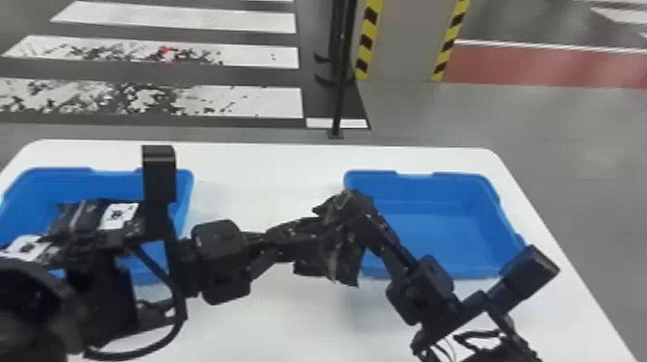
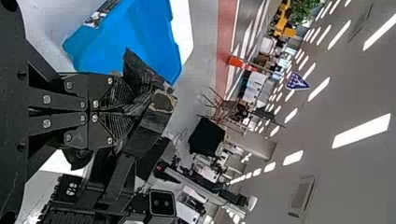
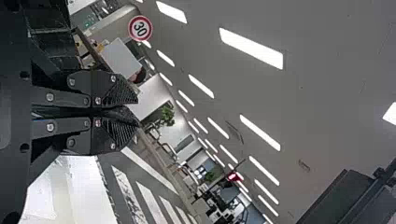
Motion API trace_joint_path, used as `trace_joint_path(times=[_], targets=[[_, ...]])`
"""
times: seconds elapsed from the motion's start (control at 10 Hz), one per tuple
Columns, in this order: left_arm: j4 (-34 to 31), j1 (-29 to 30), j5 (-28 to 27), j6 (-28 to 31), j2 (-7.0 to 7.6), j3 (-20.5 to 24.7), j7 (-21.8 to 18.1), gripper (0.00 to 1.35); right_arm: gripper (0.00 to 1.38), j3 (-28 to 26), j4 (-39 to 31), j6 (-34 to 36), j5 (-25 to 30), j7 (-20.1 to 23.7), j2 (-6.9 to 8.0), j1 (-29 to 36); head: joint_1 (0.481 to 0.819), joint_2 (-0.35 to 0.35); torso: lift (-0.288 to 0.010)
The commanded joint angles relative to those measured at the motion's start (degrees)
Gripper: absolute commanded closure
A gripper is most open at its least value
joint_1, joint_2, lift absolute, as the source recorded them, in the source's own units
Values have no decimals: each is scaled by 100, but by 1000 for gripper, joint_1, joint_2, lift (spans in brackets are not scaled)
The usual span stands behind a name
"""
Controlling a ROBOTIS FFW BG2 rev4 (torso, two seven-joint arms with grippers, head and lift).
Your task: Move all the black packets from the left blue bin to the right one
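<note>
Reads as a mid-handover over the counter (image 1: 269,168), beside the inner edge of the right blue bin (image 1: 433,226). Have left pincer (image 2: 133,109) clamped on black packet (image 1: 332,267), with a loose lower end drooping toward the near side. See right pincer (image 3: 135,114) drawn nearly together at the same packet; can't tell whether biting film or just pressing against it. Worry first about a drop: could come from letting go on the left before getting a real bite on the right, or from catching only a slippery fold. Would likely land on bare counter, short of the right bin. Worry next about a tug-of-war: could stretch, twist or tear the film by pulling away right with both sides clamped. Watch for fingers knocking too, given how close together both sets of tips sit; could bump the packet askew or jam during retreat. After handover, could snag the drooping end on the right bin's near or inner rim by swinging across too low, then peel the packet out of a thin grip. Keep an eye on the other black packets (image 1: 79,214) in the left blue bin (image 1: 72,183); partly hidden under the left arm, so could miscount and finish early.
</note>
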Motion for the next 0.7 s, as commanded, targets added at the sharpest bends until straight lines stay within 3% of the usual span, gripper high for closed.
trace_joint_path(times=[0.0, 0.1, 0.3, 0.4, 0.6], targets=[[-2, 10, 9, -14, 1, -4, 9, 1211, 1273, 9, 31, -286, -4, -3, 2, -3, 695, -113, -185], [-2, 53, 77, -56, 1, 19, 53, 1171, 1273, 9, 31, -328, -27, 6, 2, -3, 695, -118, -185], [-2, 390, 226, -112, -96, 271, 176, 269, 1271, -117, 129, -356, -107, -3, 2, -88, 695, -124, -185], [-2, 488, 260, -140, -122, 373, 184, 53, 1273, -322, 214, -356, -72, -3, -6, -158, 695, -123, -185], [-129, 728, 294, -210, -175, 693, 184, 183, 1271, -654, 636, -356, 8, -21, -103, -538, 695, -136, -185]])
